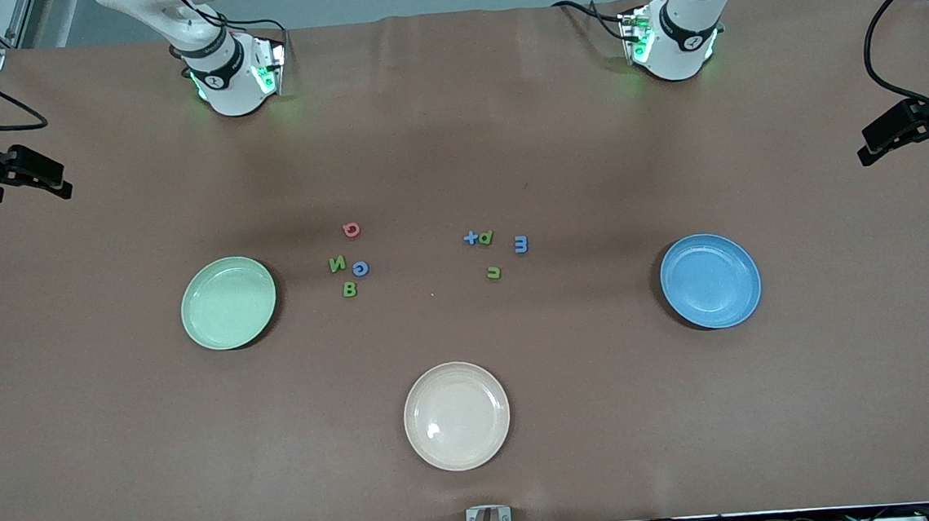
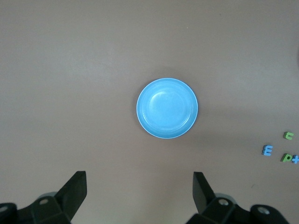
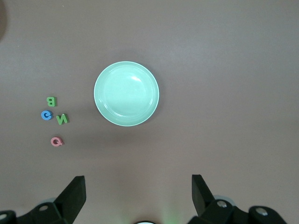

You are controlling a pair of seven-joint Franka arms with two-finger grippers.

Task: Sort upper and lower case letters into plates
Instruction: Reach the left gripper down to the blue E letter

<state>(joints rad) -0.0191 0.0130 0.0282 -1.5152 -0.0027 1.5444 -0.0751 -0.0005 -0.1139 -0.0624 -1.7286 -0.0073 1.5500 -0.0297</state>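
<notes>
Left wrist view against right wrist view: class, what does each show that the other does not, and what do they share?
Only the left wrist view shows the blue plate, with a blue letter and green letters off to one side. Only the right wrist view shows the pale green plate, with four letters beside it, among them the red letter. Both share the brown table and an open claw, the left claw and the right claw, hanging above its plate.

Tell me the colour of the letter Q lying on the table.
Red, a pale pinkish red: the letter Q. It shows best in the right wrist view.
</notes>
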